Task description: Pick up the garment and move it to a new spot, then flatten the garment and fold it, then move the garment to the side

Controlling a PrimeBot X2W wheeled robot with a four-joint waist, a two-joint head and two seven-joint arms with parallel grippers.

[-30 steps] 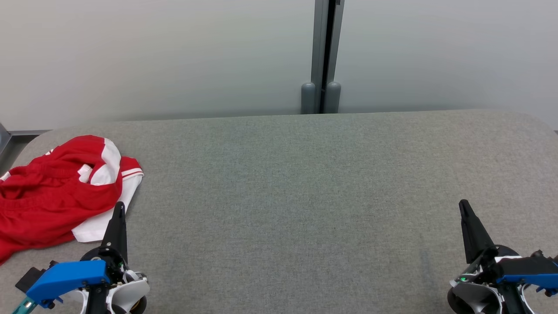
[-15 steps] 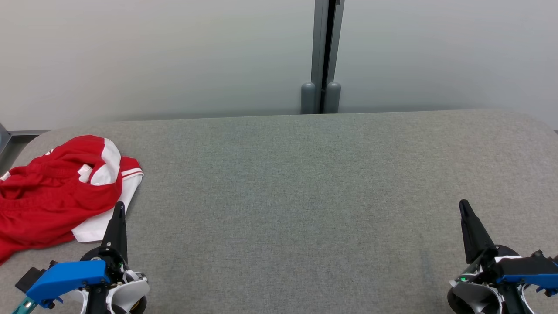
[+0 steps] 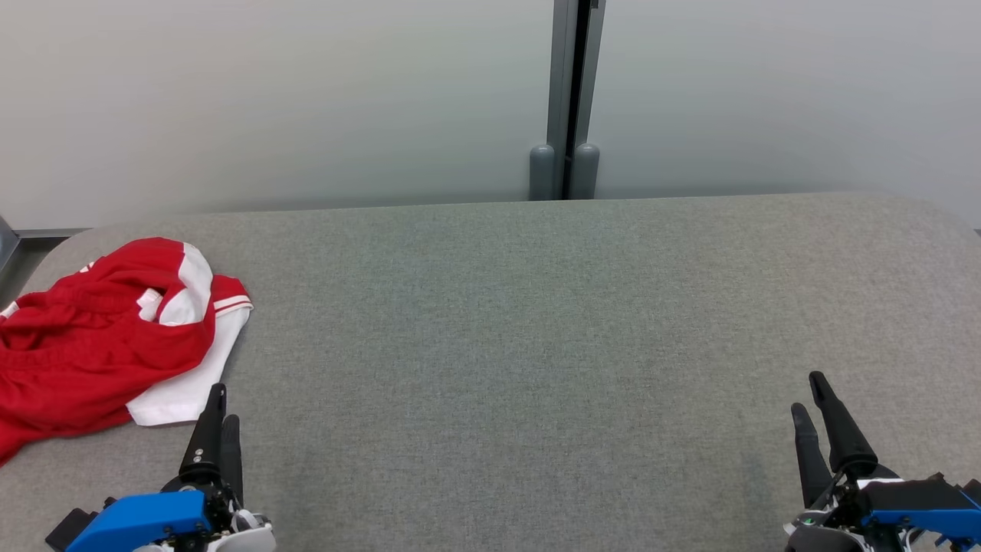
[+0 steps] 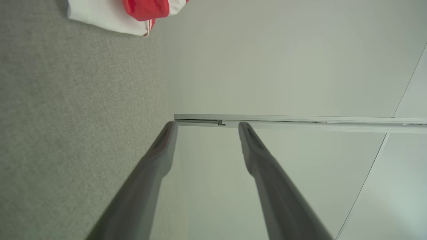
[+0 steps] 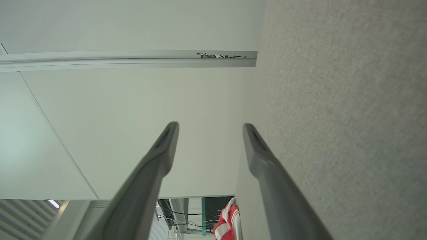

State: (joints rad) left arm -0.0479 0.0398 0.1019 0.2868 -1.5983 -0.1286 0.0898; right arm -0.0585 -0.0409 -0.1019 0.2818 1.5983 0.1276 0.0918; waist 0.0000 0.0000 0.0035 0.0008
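Note:
The garment [image 3: 100, 337], red with white panels, lies crumpled at the far left of the grey fabric table [image 3: 536, 322]. My left gripper [image 3: 224, 406] is open just off the garment's white near-right corner and holds nothing. In the left wrist view the garment [image 4: 126, 13] shows at the top left, well beyond the spread fingers of the left gripper [image 4: 206, 125]. My right gripper [image 3: 807, 395] is open and empty near the front right of the table. The right wrist view has the garment [image 5: 228, 221] far off, between the fingers of the right gripper [image 5: 210, 126].
A pale wall with a grey vertical post [image 3: 571, 100] runs behind the table's far edge. The table's rounded left corner lies just past the garment. Bare grey fabric spans the middle and right between the two grippers.
Both grippers have gone from shut to open, and each has drawn back a little toward the near edge. The garment has not moved.

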